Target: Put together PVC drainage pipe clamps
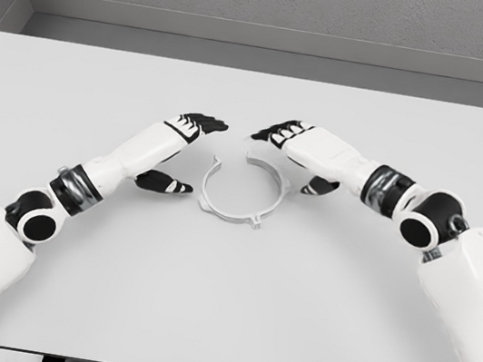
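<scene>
Both of your arms are entering low at the frame's edges. Your left hand point(182, 149) is hovering with its fingers point(206, 124) extended and thumb spread, gripping nothing. Your right hand point(305, 154) is mirroring it, fingers loosely open. Between them, the white pipe clamp point(241, 192) is lying flat as an open ring on the grey table point(221, 306), just beside both hands.
</scene>
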Motion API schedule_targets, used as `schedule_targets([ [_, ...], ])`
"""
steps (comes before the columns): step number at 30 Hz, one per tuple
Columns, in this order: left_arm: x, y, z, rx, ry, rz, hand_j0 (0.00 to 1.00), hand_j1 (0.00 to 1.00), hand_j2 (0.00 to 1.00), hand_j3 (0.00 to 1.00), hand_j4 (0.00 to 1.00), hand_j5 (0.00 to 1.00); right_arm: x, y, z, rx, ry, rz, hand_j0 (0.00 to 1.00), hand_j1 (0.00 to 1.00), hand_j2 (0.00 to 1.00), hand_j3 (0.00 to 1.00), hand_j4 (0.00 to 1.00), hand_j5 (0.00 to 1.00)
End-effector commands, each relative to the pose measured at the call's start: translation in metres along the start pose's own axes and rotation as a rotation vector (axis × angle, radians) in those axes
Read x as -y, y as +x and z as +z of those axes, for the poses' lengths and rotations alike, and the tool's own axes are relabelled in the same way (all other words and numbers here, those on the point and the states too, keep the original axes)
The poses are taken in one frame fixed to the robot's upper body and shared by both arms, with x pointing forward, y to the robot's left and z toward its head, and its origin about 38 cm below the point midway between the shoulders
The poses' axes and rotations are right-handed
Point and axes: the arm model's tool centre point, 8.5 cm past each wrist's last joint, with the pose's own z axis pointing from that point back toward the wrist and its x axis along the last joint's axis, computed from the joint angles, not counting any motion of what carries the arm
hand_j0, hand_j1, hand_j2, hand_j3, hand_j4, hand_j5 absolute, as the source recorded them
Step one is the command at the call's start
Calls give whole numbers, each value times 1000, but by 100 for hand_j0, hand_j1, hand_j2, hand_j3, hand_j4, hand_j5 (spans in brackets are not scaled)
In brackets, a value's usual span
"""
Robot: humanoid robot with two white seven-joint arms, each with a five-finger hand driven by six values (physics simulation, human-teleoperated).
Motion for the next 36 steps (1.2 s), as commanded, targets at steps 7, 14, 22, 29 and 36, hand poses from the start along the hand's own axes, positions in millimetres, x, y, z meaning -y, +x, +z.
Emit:
schedule_targets([
  [7,3,1,-2,3,0,10,100,100,100,100,100,100,24,-42,39,-116,-70,-4,100,100,100,100,100,100],
  [14,-3,7,6,20,6,1,100,100,100,100,100,100,31,-71,80,-188,-134,-15,100,100,100,100,100,100],
  [22,-2,12,16,30,-3,-4,100,100,100,100,100,100,14,-86,127,-181,-195,-20,100,100,100,100,100,100],
  [29,3,12,14,26,-11,-6,100,100,100,100,100,100,3,-95,147,-219,-206,-52,100,100,100,100,100,100],
  [36,13,12,10,28,-37,5,100,100,100,100,100,100,1,-98,152,-234,-209,-62,100,100,100,100,100,100],
])
